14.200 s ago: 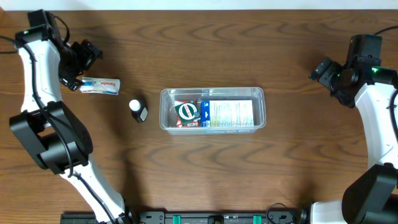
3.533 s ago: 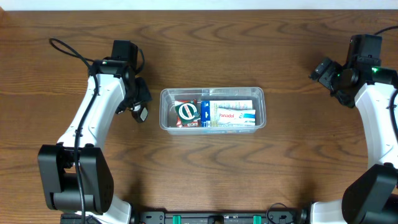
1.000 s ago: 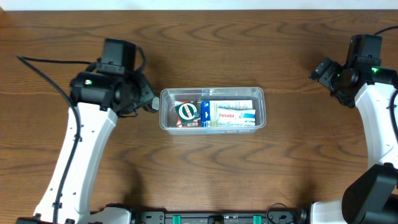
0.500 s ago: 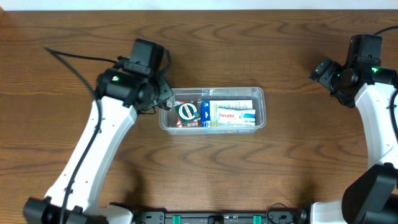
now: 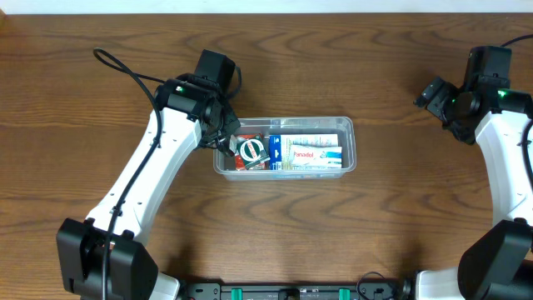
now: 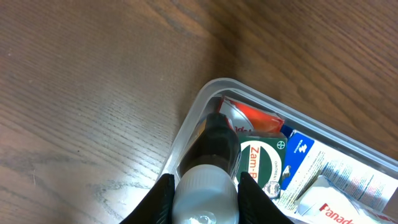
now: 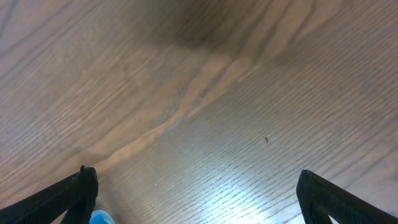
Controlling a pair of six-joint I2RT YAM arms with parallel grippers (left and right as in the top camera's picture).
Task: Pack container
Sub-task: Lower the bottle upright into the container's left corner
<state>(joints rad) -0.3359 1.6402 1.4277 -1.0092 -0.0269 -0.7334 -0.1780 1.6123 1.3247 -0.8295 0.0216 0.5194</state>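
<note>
The container is a clear plastic tub at the table's middle. Its left corner shows in the left wrist view. Inside lie a square green box, a red packet and blue-and-white Panadol boxes. My left gripper hangs over the tub's left end, shut on a small dark bottle with a white cap, which points down at the left wall. My right gripper stands open at the far right above bare wood, its fingers wide apart with nothing between them.
Bare brown wood surrounds the tub on all sides. A black cable loops behind the left arm. A bit of blue shows at the bottom of the right wrist view.
My left arm has swung right with the bottle, from the wood left of the tub to over the tub's left end. The right arm has not moved.
</note>
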